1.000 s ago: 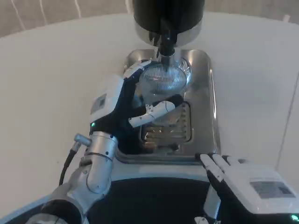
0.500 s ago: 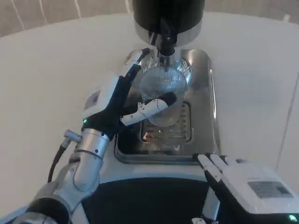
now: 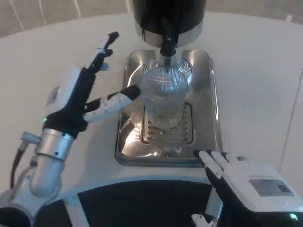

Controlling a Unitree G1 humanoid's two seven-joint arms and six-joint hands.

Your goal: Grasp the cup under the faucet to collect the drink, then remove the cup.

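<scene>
A clear ribbed cup [image 3: 165, 98] stands upright on the grate of the steel drip tray [image 3: 210, 94], right below the black faucet [image 3: 167, 43] of the dark dispenser [image 3: 169, 16]. My left hand [image 3: 84, 97] is to the left of the tray, fingers spread apart, with a gap between its nearest fingertip and the cup. It holds nothing. My right hand [image 3: 246, 182] lies low at the front right, below the tray's front edge, fingers stretched toward the tray and nothing in it.
The white table [image 3: 255, 71] stretches wide on both sides of the tray. A dark strip of the robot's body [image 3: 142, 203] fills the bottom edge, close to the tray's front rim.
My left hand let go of the cup and drew back to the left, fingers spreading. The cup stays under the faucet. The right hand barely moved.
</scene>
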